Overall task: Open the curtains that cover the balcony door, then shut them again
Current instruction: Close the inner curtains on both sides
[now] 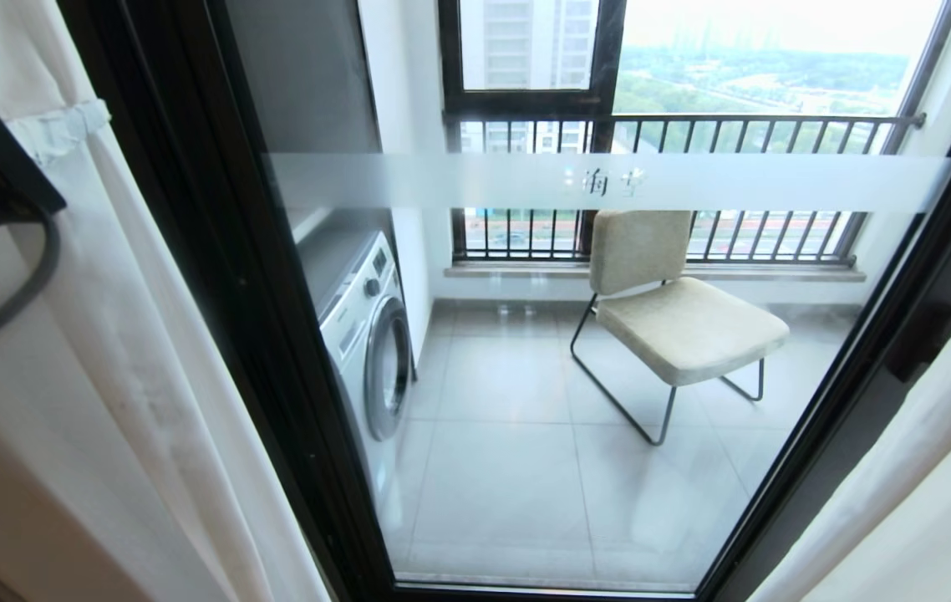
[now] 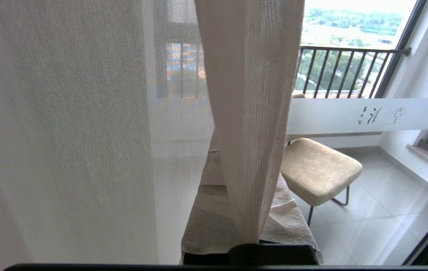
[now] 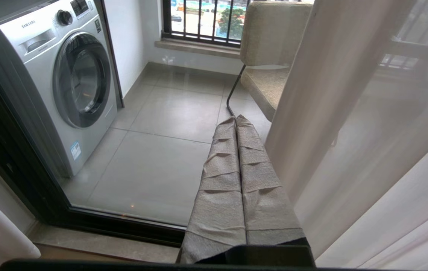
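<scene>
The balcony door (image 1: 225,293) stands uncovered in the middle of the head view, with a frosted band (image 1: 734,181) across its glass and a small black handle (image 1: 923,339). The curtains hang drawn to both sides, left (image 1: 124,376) and right (image 1: 902,485). My left gripper (image 2: 244,169) has cloth-wrapped fingers (image 2: 202,218) and is shut on a cream-beige fold of the curtains (image 2: 251,113). The sheer layer (image 2: 86,131) hangs beside that fold. My right gripper (image 3: 236,120) is shut and holds nothing. It stays low by the door, with the right curtain (image 3: 311,94) just beside it.
Behind the glass, a washing machine (image 1: 367,334) stands at the left of the balcony and a beige chair (image 1: 676,318) on thin black legs at the right. A dark-framed window with a railing (image 1: 693,125) closes the far side. The door's bottom track (image 3: 97,224) runs along the floor.
</scene>
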Motion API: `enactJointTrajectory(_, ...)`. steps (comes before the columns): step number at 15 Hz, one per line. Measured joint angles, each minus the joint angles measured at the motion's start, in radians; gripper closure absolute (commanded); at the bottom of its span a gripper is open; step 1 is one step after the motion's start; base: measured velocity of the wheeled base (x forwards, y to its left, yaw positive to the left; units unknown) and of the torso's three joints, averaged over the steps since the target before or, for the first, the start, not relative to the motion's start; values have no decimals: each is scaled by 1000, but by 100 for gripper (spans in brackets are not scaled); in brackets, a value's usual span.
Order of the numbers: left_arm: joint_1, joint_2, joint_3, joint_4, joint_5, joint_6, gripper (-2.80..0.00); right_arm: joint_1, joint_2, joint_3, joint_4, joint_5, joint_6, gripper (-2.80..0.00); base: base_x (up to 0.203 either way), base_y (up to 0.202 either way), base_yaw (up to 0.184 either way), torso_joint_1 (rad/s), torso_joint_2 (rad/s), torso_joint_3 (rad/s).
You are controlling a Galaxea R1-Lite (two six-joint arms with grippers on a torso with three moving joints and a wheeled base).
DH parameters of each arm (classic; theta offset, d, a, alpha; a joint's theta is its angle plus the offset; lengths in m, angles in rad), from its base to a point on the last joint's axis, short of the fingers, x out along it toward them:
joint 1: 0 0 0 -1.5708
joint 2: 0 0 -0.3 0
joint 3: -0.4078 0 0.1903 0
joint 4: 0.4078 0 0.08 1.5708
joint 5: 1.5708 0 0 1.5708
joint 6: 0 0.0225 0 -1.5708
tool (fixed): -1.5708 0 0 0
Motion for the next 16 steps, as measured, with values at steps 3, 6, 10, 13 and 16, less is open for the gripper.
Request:
enactJointTrajectory(3,0,-5,1,-1,0,2,0,0,0,0,0,0,0,0,0,-193,2,2,2,2)
enactJointTrajectory(6,-13,-7,1,-1,3,2,0,0,0,0,0,0,0,0,0,-192,3,3,4,2)
enactJointTrajectory(10,-28,-7,4,-1,2,2,0,0,0,0,0,0,0,0,0,-192,2,0,3,2)
enactJointTrajectory(13,-29,-7,6,-1,2,1,0,0,0,0,0,0,0,0,0,-191,2,2,5,1)
enactJointTrajectory(16,-27,-7,12,-2,0,1,0,0,0,0,0,0,0,0,0,-190,3,2,0,3)
